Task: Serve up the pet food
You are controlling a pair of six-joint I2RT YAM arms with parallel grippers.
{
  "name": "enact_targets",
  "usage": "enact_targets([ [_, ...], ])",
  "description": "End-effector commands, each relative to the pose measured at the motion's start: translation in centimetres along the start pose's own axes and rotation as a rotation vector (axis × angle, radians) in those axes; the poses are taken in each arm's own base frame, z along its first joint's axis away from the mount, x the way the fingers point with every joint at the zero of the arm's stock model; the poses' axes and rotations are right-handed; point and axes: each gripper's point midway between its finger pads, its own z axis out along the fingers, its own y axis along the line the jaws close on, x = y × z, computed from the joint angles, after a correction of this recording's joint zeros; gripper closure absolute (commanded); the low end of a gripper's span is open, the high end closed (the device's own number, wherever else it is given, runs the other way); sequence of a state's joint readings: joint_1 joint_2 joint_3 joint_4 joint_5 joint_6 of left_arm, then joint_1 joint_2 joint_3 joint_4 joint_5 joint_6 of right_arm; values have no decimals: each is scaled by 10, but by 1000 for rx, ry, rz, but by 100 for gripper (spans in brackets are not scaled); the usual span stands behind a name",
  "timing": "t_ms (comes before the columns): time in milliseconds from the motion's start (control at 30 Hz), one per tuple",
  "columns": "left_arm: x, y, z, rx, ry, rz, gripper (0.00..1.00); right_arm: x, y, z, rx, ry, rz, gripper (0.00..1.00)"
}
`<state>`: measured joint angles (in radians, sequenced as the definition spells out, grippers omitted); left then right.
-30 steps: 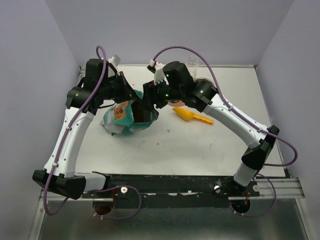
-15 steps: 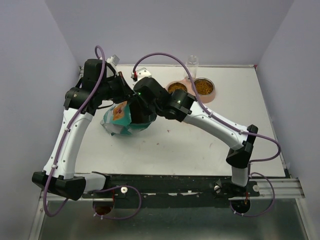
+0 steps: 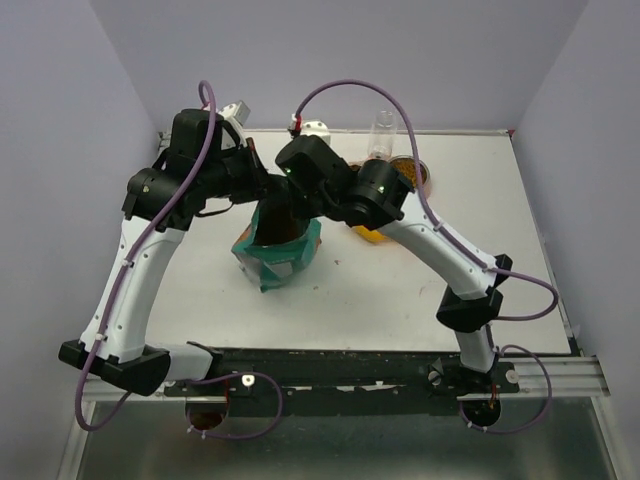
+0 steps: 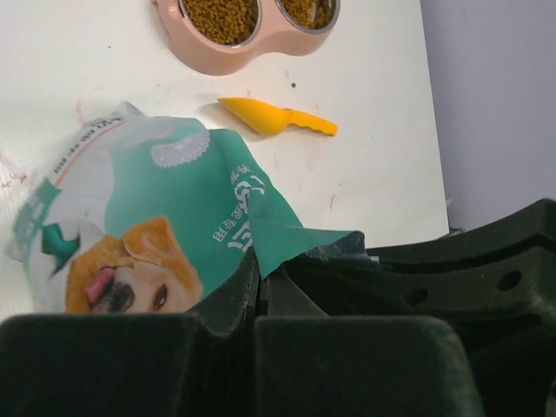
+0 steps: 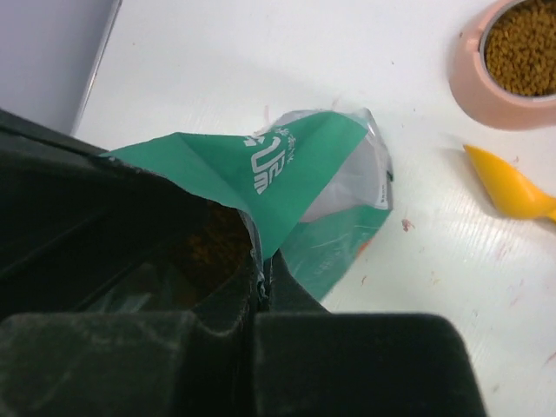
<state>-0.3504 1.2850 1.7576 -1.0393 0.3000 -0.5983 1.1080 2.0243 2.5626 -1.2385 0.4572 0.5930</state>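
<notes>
The teal bag [image 3: 278,252] with a dog picture stands on the white table [image 3: 400,300], held up by its top rim between both arms. My left gripper [image 4: 261,291] is shut on one teal edge of the bag's mouth. My right gripper [image 5: 263,282] is shut on the opposite edge. Through the open mouth, pet food [image 5: 213,248] shows dark brown inside the bag. More pet food [image 4: 217,16] fills both wells of the pink double bowl [image 4: 228,61] beyond the bag. The orange scoop [image 4: 271,116] lies on the table between bag and bowl.
The bowl [image 3: 408,172] is half hidden behind the right arm at the back of the table. A clear cup [image 3: 382,126] stands at the back edge. Purple walls close in on the left, right and rear.
My right gripper has closed on the bag's rim. The bag has gone from lying slumped at the left to standing upright, a little further right and nearer.
</notes>
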Motion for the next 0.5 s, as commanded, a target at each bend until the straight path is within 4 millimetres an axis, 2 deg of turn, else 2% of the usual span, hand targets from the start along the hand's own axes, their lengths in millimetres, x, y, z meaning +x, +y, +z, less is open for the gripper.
enact_targets([
  [0,-10,-90,-50,292,-64,80,100,-29,-30,-12,56,-81,239,99],
  [133,-3,-81,-41,270,-29,137,99,-36,-38,-7,54,-90,256,99],
  [167,-2,-78,-42,258,-22,166,94,-36,-39,-2,54,-82,261,100],
  [300,-8,-74,-56,207,-30,254,61,-40,-37,7,38,-83,250,99],
  [400,-8,-74,-69,204,-44,279,20,-37,-40,13,46,-78,232,99],
  [467,-2,-75,-75,212,-26,262,7,-38,-42,16,45,-77,233,99],
])
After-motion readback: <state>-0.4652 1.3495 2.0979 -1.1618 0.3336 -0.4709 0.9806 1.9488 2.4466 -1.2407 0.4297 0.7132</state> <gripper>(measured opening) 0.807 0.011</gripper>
